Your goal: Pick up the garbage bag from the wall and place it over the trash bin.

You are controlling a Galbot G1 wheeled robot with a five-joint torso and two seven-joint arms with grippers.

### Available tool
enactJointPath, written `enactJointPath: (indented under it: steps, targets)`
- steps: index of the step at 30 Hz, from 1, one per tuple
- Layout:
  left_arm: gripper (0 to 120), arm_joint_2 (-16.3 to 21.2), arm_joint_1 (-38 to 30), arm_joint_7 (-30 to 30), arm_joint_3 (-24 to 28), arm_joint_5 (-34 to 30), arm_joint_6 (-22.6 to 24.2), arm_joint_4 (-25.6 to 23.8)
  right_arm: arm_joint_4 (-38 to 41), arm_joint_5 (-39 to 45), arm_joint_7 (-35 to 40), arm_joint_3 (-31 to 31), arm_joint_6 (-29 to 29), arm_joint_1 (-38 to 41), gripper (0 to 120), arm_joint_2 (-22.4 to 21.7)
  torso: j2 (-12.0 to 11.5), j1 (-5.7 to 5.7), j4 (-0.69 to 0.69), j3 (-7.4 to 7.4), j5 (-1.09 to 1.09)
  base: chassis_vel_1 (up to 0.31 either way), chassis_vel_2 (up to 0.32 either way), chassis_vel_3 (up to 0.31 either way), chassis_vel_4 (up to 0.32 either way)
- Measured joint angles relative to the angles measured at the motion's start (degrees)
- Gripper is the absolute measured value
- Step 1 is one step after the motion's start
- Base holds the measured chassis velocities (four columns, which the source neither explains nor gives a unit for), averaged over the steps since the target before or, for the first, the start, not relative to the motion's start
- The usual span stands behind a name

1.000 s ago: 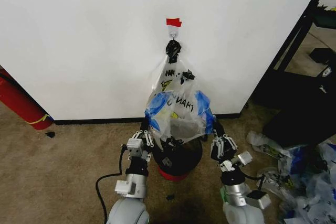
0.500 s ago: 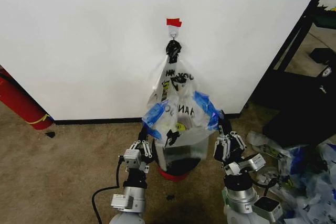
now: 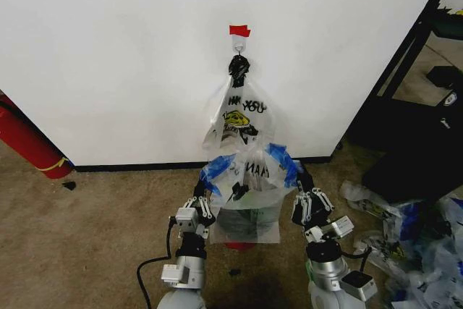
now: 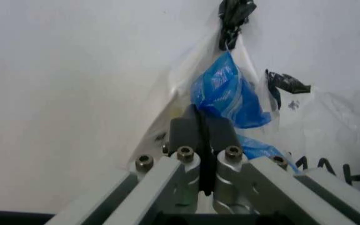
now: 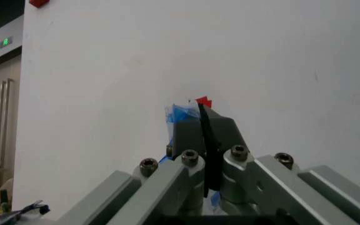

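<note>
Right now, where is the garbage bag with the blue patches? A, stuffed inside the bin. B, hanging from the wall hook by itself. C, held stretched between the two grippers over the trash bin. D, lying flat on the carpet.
C: the left gripper and right gripper each pinch a blue-patched edge of the garbage bag, which hangs spread over the trash bin.

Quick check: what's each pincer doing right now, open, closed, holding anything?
Left pincer: closed on the blue-patched edge of the garbage bag.
Right pincer: closed on the bag's opposite edge.
</note>
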Motion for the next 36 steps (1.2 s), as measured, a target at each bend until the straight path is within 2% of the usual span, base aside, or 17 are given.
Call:
enactJointPath:
  steps: [6, 12, 18, 27, 30, 32, 34, 36]
  targets:
    - [0, -1.2, -5.3, 3.9, -0.3, -4.8, -4.1, 5.9, -3.5, 1.8, -4.3, 0.8, 0.0, 4.2, 0, -0.1, 0.0, 0.0, 0.0, 0.0, 0.0, 0.0, 0.0, 0.0, 0.0]
    - [0, -2.0, -6.5, 5.7, -0.2, -7.5, -6.6, 9.1, -6.2, 2.6, -8.3, 1.2, 0.5, 5.8, 0, -0.2, 0.0, 0.0, 0.0, 0.0, 0.0, 0.0, 0.0, 0.0, 0.0]
    - [0, -3.9, -8.6, 9.8, 0.3, -13.1, -8.9, 12.2, -8.3, 5.0, -17.0, 3.6, 1.0, 7.1, 0, -0.6, 0.0, 0.0, -0.01, 0.0, 0.1, 0.0, 0.0, 0.0, 0.0]
    - [0, -2.3, -7.5, 10.0, 0.7, -10.0, -8.7, 13.4, -11.7, 5.8, -23.1, 4.9, 3.0, 5.5, 0, -2.1, 0.0, 0.0, -0.04, -0.01, 0.06, 0.0, 0.0, 0.0, 0.0]
    - [0, -1.0, -6.7, 9.9, 0.8, -8.3, -8.2, 13.3, -12.1, 6.7, -25.0, 5.7, 3.3, 5.1, 0, -3.4, 0.0, 0.0, 0.01, -0.01, -0.08, 0.0, 0.0, 0.0, 0.0]
    - [0, 0.1, -6.7, 10.4, 1.0, -7.5, -8.0, 13.5, -12.2, 7.2, -25.6, 6.1, 3.3, 5.2, 0, -4.0, 0.0, 0.0, 0.04, 0.0, -0.24, 0.0, 0.0, 0.0, 0.0]
    - [0, 2.2, -8.1, 11.9, 0.8, -6.0, -8.3, 14.0, -12.2, 7.4, -26.4, 6.3, 3.3, 5.4, 0, -4.2, 0.0, -0.01, 0.02, -0.01, -0.09, 0.0, 0.0, 0.0, 0.0]
    - [0, 3.4, -8.7, 13.1, 0.6, -5.0, -8.6, 14.2, -12.3, 7.4, -26.9, 6.3, 3.2, 5.4, 0, -4.3, 0.0, 0.0, 0.02, 0.0, -0.08, 0.0, 0.0, 0.0, 0.0]
